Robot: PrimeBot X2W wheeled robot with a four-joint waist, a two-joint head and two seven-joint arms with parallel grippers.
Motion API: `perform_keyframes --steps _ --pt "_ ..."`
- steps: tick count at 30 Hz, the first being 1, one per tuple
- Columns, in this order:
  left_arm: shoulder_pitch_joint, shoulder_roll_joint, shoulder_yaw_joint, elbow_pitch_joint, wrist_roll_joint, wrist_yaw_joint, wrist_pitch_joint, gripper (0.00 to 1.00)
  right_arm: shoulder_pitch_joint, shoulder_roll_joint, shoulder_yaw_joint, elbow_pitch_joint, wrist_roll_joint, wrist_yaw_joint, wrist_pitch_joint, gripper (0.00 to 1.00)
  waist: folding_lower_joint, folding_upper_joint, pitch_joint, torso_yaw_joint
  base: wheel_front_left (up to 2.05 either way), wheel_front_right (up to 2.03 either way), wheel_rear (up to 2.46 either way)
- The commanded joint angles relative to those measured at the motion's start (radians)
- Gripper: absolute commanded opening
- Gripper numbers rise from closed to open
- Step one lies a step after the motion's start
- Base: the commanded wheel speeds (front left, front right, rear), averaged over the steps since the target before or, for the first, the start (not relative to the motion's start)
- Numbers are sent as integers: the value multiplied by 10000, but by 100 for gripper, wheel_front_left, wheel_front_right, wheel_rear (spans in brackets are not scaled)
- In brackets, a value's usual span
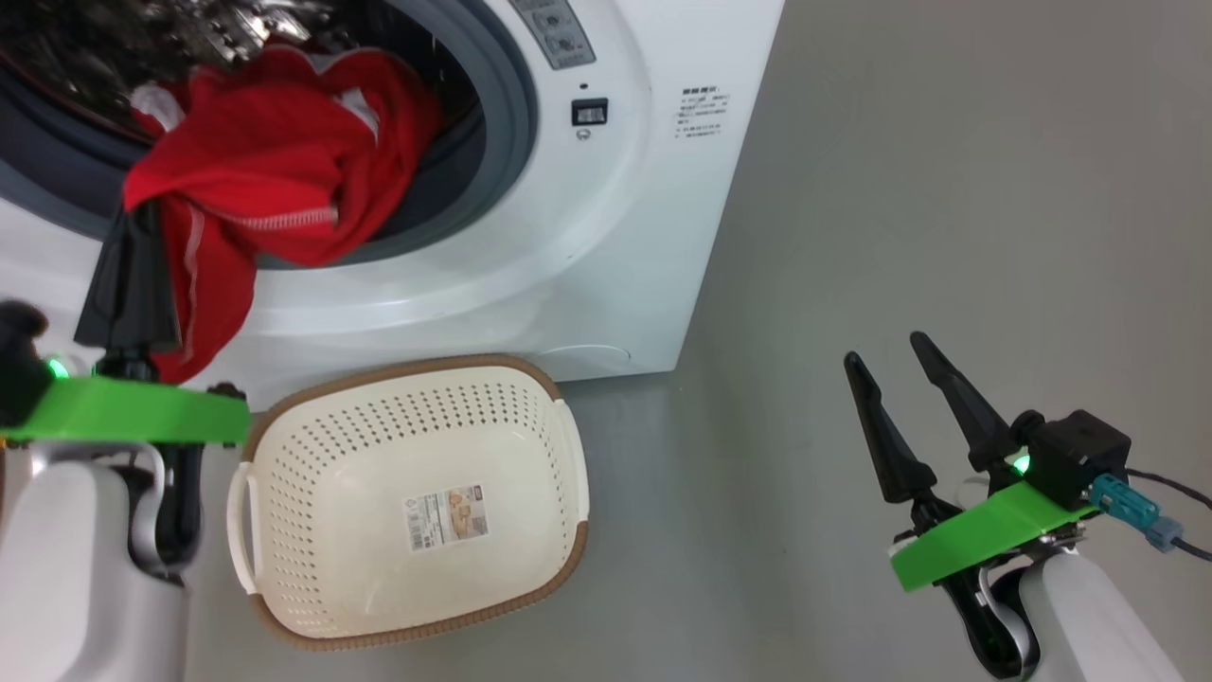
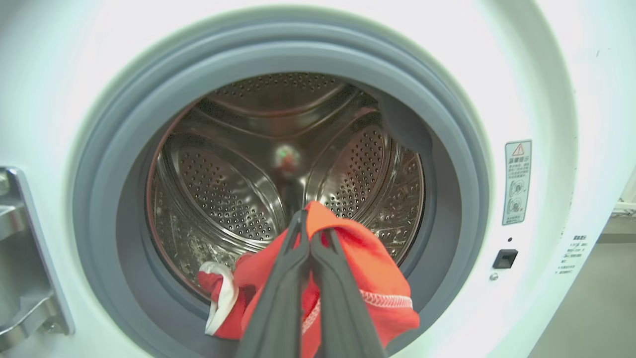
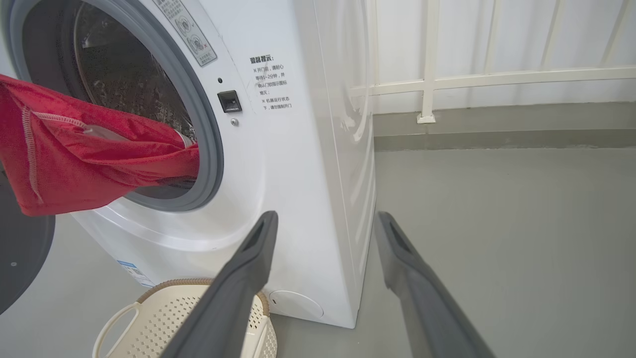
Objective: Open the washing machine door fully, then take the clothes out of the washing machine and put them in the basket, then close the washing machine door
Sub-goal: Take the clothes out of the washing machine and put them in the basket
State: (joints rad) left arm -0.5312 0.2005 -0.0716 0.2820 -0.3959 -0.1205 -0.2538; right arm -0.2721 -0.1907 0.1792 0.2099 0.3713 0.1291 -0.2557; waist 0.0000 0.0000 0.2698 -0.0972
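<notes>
Left gripper [image 2: 310, 226]: fingers pinched tight on a fold of the clothes [image 1: 275, 161]
Clothes: red bundle half out of the drum [image 2: 223, 189]; draped over the grey gasket [image 2: 447, 149], hanging down the washing machine [image 1: 606, 237] front
Basket [image 1: 407, 365]: on the floor [image 1: 900, 189] just beside the machine; label sticker [image 1: 447, 518] on its bottom
Right gripper [image 1: 885, 349]: fingers spread wide, gripping nothing; well apart from the basket

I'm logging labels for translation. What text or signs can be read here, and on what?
"温馨提示:" heads the printed notice on the washing machine front; the smaller lines beneath are too small to read surely.
Triangle with "!" on the warning sticker; its text is blurred.
Label sticker in the basket: too small to read.
Blue label low on the machine: unreadable.
</notes>
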Motion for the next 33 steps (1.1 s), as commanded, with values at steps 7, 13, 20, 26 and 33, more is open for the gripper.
perform_keyframes --steps 7,13,20,26,33 --pt "1178 26 811 -2097 293 -94 -79 0 358 -141 -1 -264 77 16 -61 100 0 0 -404 213 0 0 0" --pt "2118 -210 1085 -3846 363 -97 -79 0 523 -238 -57 -292 97 16 -61 100 0 0 -591 324 0 0 0" --pt "2811 -367 1070 -5042 410 -98 -78 0 548 -297 -34 -325 93 16 -61 100 0 0 -590 399 0 0 0" --pt "3099 -360 818 -4130 168 -99 -46 0 426 -214 64 -380 62 16 -61 100 0 0 -361 296 0 0 0" --pt "3023 -445 393 -2313 -164 -100 -73 0 252 -118 112 -424 42 16 -61 100 0 0 119 62 0 0 0"
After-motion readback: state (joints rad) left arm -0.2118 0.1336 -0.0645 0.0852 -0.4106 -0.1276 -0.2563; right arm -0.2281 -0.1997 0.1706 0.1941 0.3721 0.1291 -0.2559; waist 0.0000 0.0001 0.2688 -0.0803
